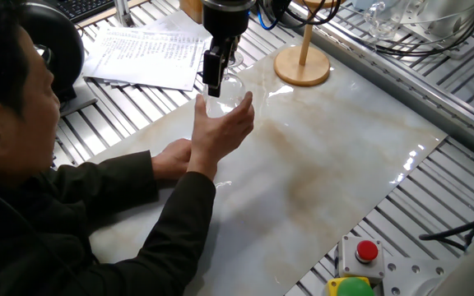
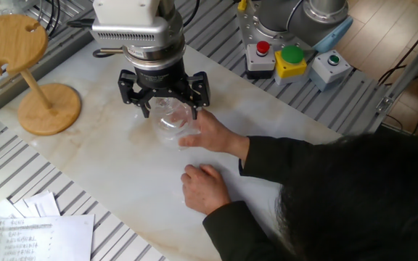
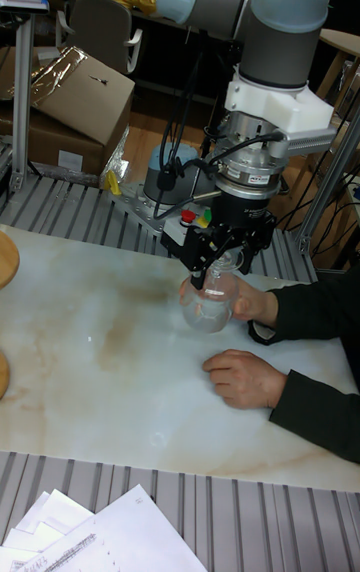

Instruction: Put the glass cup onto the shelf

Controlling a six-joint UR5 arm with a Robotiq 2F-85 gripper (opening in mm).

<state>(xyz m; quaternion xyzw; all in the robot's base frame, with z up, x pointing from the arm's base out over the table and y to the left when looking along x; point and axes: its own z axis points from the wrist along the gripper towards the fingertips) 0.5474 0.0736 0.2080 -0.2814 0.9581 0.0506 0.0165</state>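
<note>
2 black fingers of the end effector (image 2: 164,105) stood spread around the glass cup (image 2: 173,120), which a person's hand (image 2: 216,135) held up above the counter (image 2: 107,167), so pinching it came next, before carrying it to the shelf (image 2: 22,72).

From my seat, the gripper (image 2: 164,101) hangs over the table (image 2: 115,181) with the glass cup (image 2: 171,122) right beneath its fingers. A person's hand (image 2: 215,135) touches the cup's side. The shelf (image 2: 27,72) stands well off to one side of the gripper, papers (image 1: 142,53) off to another.
</note>
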